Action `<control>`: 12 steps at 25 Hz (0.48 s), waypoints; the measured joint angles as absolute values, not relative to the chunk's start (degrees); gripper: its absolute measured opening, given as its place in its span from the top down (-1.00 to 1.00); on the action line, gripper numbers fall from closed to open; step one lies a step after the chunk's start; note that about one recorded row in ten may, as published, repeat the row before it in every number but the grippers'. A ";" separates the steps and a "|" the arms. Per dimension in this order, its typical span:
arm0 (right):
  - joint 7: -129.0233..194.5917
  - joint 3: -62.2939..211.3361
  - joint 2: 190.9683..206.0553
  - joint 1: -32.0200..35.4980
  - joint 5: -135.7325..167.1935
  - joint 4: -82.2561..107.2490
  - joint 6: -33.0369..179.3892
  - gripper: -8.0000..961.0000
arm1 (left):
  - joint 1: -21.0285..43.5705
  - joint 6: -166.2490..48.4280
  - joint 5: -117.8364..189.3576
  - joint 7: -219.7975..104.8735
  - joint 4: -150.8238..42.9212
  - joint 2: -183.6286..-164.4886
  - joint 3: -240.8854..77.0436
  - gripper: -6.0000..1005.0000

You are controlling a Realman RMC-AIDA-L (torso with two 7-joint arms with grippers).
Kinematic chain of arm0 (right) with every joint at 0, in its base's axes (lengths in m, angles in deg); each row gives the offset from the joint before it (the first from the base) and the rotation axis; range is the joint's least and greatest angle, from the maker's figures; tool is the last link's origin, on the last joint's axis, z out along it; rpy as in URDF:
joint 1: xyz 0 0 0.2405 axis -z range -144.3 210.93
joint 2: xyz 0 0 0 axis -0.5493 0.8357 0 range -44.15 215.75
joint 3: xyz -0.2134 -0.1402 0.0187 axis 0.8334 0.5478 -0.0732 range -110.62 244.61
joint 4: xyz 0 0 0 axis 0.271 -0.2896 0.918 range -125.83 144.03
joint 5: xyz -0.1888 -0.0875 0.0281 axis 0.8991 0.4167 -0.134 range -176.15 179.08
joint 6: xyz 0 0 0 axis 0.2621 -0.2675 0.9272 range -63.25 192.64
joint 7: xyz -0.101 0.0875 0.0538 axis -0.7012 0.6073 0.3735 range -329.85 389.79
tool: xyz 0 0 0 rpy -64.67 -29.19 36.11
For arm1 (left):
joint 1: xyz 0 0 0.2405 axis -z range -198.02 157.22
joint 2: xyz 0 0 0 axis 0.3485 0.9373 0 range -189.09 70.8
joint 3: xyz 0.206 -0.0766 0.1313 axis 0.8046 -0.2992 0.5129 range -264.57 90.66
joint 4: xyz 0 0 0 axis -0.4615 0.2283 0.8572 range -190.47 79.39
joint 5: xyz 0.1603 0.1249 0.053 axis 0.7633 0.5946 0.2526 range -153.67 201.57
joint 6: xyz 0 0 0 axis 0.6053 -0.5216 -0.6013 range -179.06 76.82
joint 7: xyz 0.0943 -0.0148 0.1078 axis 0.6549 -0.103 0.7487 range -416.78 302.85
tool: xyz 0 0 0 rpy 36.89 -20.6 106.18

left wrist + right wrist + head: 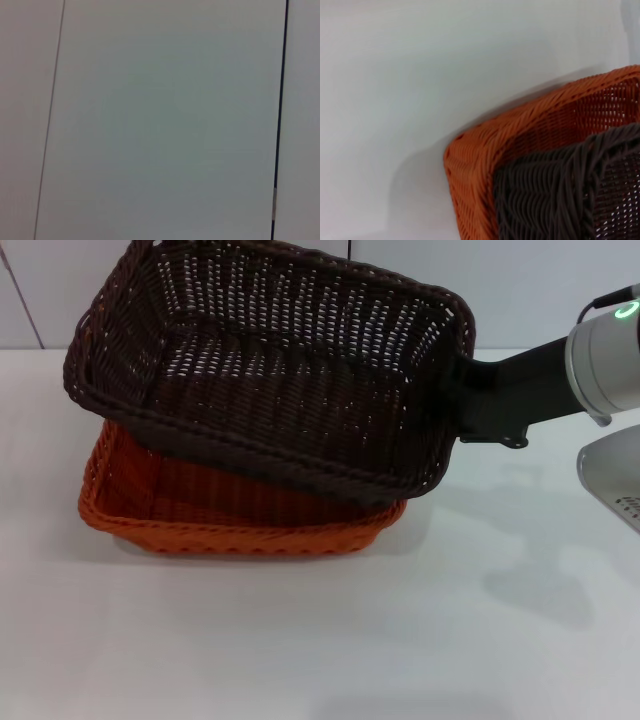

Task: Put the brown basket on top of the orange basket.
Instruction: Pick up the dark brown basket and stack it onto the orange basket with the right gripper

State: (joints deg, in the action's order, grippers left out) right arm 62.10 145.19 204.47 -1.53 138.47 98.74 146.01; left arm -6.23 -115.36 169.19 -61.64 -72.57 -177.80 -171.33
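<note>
The brown basket (300, 445) hangs tilted above the orange basket (230, 525), which sits on the white table. It overlaps most of the orange one and leaves its front and left rim showing. My right gripper (462, 380) holds the brown basket at its right rim; the rim hides the fingertips. In the right wrist view a corner of the brown basket (555, 200) sits inside the corner of the orange basket (520, 135). My left gripper is out of view.
The white table (320, 640) spreads in front and to the right of the baskets. A grey machine part (615, 475) stands at the right edge. A white wall runs behind. The left wrist view shows only a pale panelled surface (160, 120).
</note>
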 joint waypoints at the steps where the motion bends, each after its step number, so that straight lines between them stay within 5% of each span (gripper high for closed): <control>1: 62.10 145.19 204.47 -1.53 138.47 98.74 146.01 0.63 | -6.23 -115.36 169.19 -61.64 -72.57 -177.80 -171.33 -0.53; 12: 54.99 142.66 204.37 -5.05 135.57 89.24 141.44 0.63 | -5.89 -115.25 169.15 -59.55 -72.50 -177.82 -171.60 -0.53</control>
